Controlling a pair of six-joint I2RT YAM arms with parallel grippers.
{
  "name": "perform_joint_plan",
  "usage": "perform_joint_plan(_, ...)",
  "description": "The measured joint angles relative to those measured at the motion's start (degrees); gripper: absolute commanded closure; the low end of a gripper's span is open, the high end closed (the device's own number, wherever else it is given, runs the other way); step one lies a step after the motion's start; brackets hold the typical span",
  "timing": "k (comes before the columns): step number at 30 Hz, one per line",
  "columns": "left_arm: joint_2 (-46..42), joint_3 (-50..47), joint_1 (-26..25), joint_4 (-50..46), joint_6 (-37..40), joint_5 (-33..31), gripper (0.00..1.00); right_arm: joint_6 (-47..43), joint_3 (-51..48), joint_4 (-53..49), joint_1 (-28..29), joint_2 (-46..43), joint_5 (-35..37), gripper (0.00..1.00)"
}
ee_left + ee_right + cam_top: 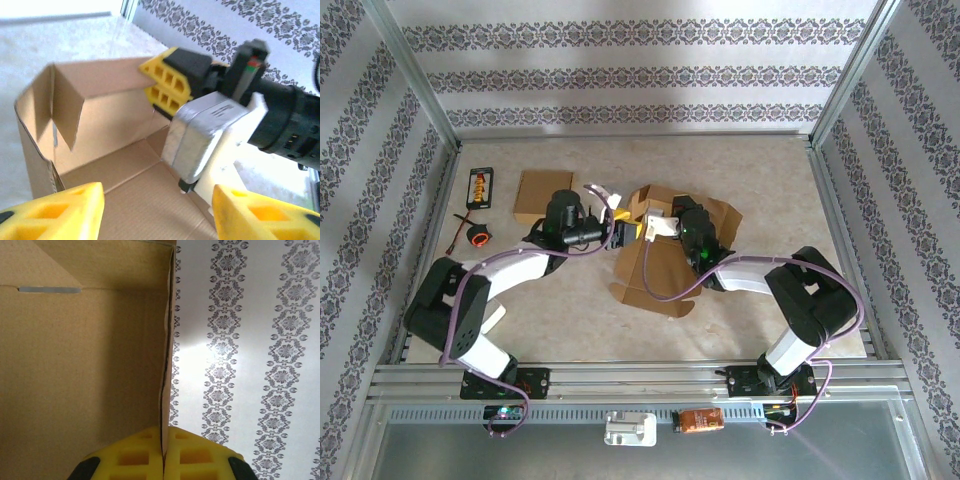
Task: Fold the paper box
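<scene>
Right gripper (163, 454) pinches the box (655, 272) wall, mid table (560, 312). Left gripper (157, 202) hangs open over the box floor. Risk: with 1 pinch holding, a slip could let the wall flop flat.

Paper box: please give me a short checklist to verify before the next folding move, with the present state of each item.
1. right gripper shut on the box wall: ok.
2. left gripper open: ok.
3. corner flap turned inward: ok.
4. paper box lying flat on the table: no, walls are up.
5. second cardboard piece apart from the paper box: ok.
</scene>
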Motion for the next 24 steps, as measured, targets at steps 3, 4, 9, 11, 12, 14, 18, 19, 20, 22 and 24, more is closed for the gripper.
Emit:
perform_joint_plan(3,-1.66,-0.09,3.28,-0.50,4.04,-0.02,0.47,-0.79,-0.63,1.44,0.42,0.24,0.17,1.00)
perform_joint_plan(4,-1.73,-0.09,5.03,-0.72,4.94,0.00,0.49,-0.96,-0.79,1.81,0.50,0.24,0.17,1.00)
perform_joint_plan(9,-0.42,0.98,12.83,-4.68,11.96,-0.17,0.55,-1.64,-1.25,2.64,0.50,0.24,0.11,1.00)
perform_joint_plan(11,2.14,4.04,13.16,-9.33,16.50,0.90,0.57,-1.95,-1.25,2.64,0.61,0.24,0.11,1.00)
perform_joint_plan(12,4.11,6.51,13.09,-12.17,19.02,2.05,0.58,-2.08,-1.27,2.64,0.70,0.24,0.17,1.00)
perform_joint_plan(14,8.09,11.39,13.03,-17.31,23.04,4.92,0.59,-2.34,-1.27,2.64,0.85,0.24,0.17,1.00)
perform_joint_plan(18,14.19,18.40,12.98,-24.24,27.58,11.50,0.61,-2.49,-1.27,2.64,0.85,0.24,0.17,1.00)
perform_joint_plan(19,15.30,19.65,12.87,-25.68,28.37,12.63,0.61,-2.49,-1.27,2.64,0.85,0.24,0.15,1.00)
perform_joint_plan(20,16.55,21.14,12.76,-27.32,29.22,13.84,0.61,-2.49,-1.27,2.64,0.85,0.24,0.15,1.00)
perform_joint_plan(22,18.97,24.33,12.39,-30.95,30.82,16.31,0.61,-2.49,-1.27,2.64,0.85,0.24,0.15,1.00)
perform_joint_plan(24,21.57,28.17,11.61,-35.19,32.85,18.18,0.60,-2.47,-1.27,2.62,0.85,0.24,0.15,1.00)
